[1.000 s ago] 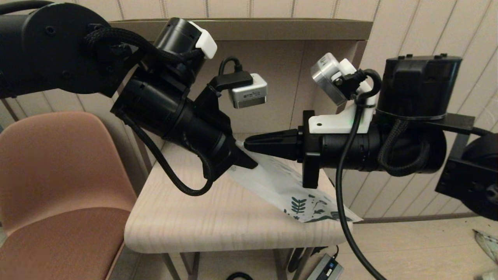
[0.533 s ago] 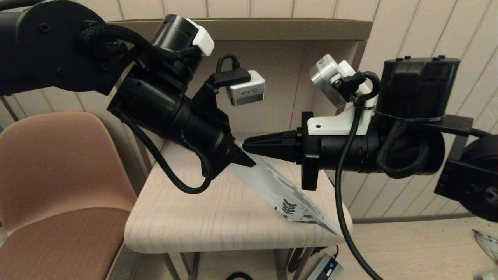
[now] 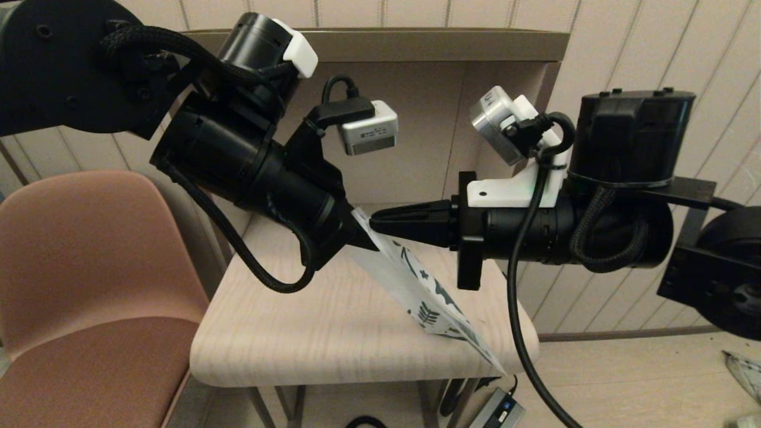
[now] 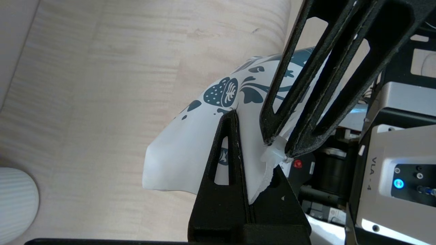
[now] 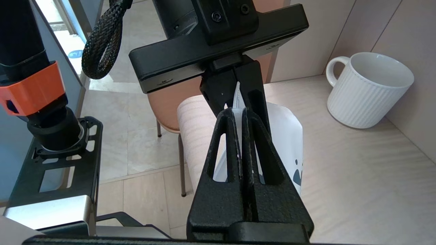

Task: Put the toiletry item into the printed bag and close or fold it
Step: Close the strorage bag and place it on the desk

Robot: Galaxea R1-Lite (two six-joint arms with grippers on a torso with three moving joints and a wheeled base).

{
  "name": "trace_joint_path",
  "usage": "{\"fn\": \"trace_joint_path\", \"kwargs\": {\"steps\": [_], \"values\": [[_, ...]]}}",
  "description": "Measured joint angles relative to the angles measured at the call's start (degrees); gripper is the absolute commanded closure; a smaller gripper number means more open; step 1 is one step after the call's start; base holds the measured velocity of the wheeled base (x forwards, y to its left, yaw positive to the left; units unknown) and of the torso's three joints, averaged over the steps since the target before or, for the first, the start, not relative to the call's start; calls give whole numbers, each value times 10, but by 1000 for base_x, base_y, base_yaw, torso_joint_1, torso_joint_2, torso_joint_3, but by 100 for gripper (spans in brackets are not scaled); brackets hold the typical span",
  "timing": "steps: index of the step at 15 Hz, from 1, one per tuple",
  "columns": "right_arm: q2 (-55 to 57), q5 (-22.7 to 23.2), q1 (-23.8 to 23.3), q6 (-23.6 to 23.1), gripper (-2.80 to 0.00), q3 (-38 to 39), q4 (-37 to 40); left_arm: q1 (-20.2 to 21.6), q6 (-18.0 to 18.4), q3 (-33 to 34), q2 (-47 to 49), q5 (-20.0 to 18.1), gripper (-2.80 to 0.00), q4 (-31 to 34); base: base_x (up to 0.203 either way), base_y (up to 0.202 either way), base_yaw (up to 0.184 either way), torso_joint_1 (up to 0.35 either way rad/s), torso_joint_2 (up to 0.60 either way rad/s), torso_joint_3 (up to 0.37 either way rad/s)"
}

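Since a second ago we have held the printed bag point(image 3: 416, 282) at about the same height, its leaf-print end now hanging steeply over the wooden table point(image 3: 309, 333). Left gripper point(image 4: 243, 149) and right gripper point(image 3: 373, 221) both pinch its top edge, jaws closed. Toiletry item unseen, possibly inside. Ribbed mug point(image 5: 369, 90) behind; chair point(image 3: 89, 285) left.

Both arms raised mid-air, left tool point(image 3: 364, 238) and right tool point(image 3: 376, 224) tip to tip, fingers pinched closed.
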Motion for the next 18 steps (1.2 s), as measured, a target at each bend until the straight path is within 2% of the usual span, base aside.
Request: {"fn": "trace_joint_path", "kwargs": {"steps": [18], "values": [[-1, 0, 0, -17, 0, 7, 0, 18, -8, 1, 10, 2, 0, -12, 0, 0, 0, 0, 0, 0]]}}
